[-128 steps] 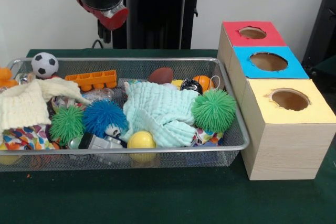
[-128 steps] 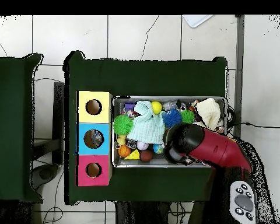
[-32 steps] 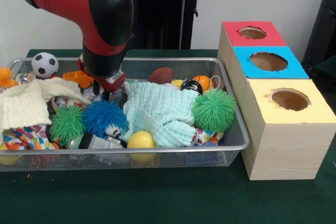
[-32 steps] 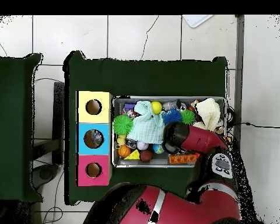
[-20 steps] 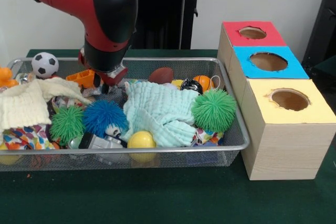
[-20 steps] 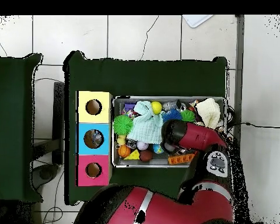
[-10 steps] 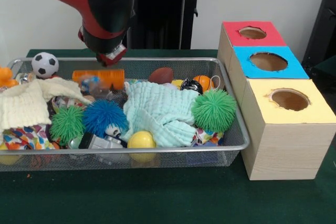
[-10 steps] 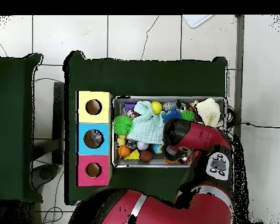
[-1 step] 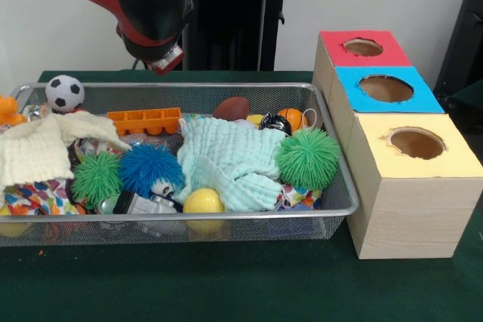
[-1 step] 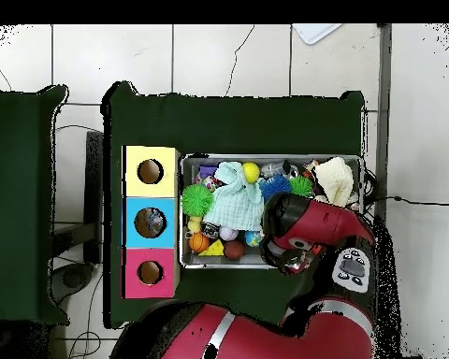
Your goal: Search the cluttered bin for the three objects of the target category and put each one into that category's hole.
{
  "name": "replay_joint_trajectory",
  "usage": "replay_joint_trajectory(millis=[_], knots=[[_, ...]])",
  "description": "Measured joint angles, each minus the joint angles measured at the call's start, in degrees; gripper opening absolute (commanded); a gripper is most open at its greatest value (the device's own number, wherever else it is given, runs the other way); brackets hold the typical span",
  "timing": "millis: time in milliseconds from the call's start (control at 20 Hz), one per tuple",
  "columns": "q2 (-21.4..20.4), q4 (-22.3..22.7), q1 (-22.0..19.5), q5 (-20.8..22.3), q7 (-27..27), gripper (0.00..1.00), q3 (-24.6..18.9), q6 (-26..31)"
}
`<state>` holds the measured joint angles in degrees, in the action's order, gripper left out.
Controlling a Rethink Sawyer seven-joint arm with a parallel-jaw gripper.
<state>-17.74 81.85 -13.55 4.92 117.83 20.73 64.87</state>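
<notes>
My gripper [image 9: 162, 62] hangs above the back rim of the wire bin [image 9: 189, 215], clear of everything in it; its end is too foreshortened to read. Just below it an orange toy brick [image 9: 145, 120] lies flat in the bin. Balls are scattered about: a soccer ball [image 9: 64, 93], a brown football [image 9: 232, 108], an orange basketball [image 9: 290, 118] and a yellow ball [image 9: 203, 202]. Right of the bin stands a wooden box with a red hole [image 9: 363, 47], a blue hole [image 9: 386, 88] and a yellow hole [image 9: 416, 143]. In the overhead view the arm [image 10: 308, 224] partly hides the gripper.
A mint cloth [image 9: 226, 160] covers the bin's middle and a cream cloth [image 9: 38, 148] its left end. Spiky balls sit among them: large green [image 9: 307, 158], blue [image 9: 149, 169], small green [image 9: 96, 179]. A toy car [image 9: 143, 205] lies at the front rim.
The arm has risen out of the bin and drawn back. The orange brick, blurred and raised half a second ago, now lies still in the bin.
</notes>
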Motion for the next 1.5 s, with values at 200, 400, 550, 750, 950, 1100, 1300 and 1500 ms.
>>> replay_joint_trajectory(millis=[200, 400, 550, 750, 950, 1100, 1300, 1500], knots=[[0.0, 0.0, 0.0, 0.0, 0.0, 0.00, 0.0, 0.0], [-0.1, 0.1, -0.2, 0.0, 0.0, 0.00, -0.2, -1.3], [-0.5, 0.7, -1.6, 0.0, 0.0, 0.00, -1.6, -8.2], [-1.4, 3.3, -6.4, 1.3, 0.0, 1.00, -6.0, -30.5], [-1.5, 4.9, -10.7, 3.9, 0.0, 1.00, -8.9, -51.4], [-1.4, 5.3, -12.2, 5.5, 0.0, 1.00, -9.9, -58.1], [-1.2, 5.4, -13.4, 7.4, 0.0, 1.00, -11.1, -59.2], [-1.4, 5.4, -14.0, 8.1, 0.0, 1.00, -12.2, -57.4]])
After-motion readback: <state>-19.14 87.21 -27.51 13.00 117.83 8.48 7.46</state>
